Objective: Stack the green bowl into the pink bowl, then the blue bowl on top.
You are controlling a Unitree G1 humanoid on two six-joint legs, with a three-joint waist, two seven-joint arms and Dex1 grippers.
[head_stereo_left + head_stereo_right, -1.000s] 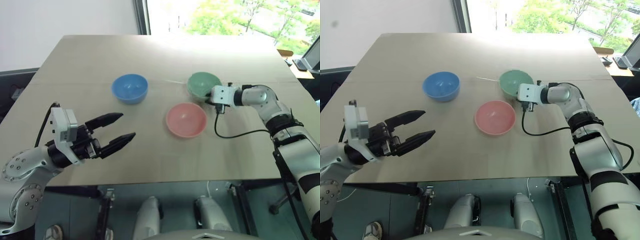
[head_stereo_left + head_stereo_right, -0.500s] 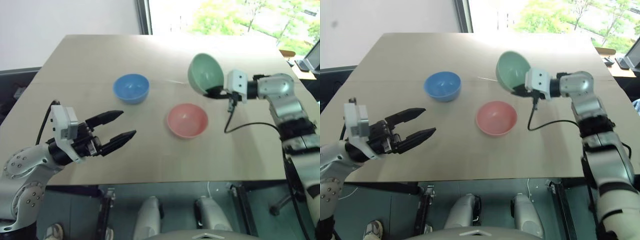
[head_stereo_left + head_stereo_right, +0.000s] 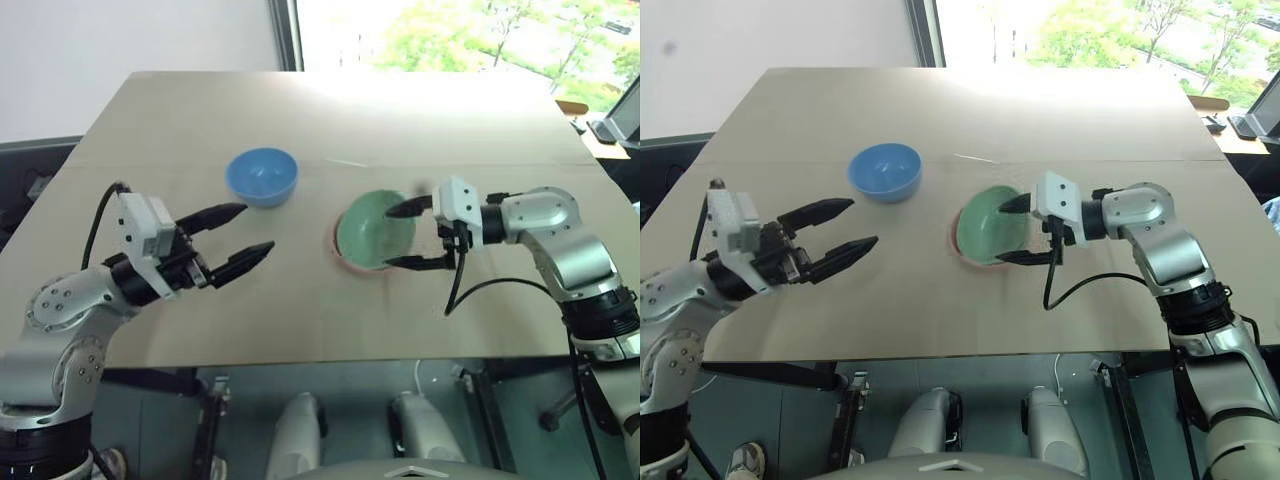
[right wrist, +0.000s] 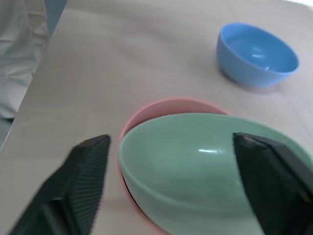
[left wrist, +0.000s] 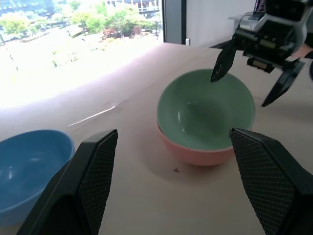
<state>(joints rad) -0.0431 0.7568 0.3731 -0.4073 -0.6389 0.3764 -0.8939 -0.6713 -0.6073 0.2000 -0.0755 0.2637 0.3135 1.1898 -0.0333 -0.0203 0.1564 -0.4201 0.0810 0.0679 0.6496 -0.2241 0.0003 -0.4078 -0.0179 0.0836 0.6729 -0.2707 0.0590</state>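
Green bowl (image 3: 375,230) sits tilted in the pink bowl (image 5: 195,152), right between the spread fingers of the right gripper (image 3: 405,236). Pull back sloppy and a finger clips the rim, tipping it out. Left gripper (image 3: 234,238) gapes too, blue bowl (image 3: 261,176) just beyond it.

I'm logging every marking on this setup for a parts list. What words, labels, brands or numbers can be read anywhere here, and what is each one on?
None can be read.
The green bowl, the pink bowl under it and the blue bowl are plain.
The table bears no print.
The left gripper and the right gripper carry no legible label.
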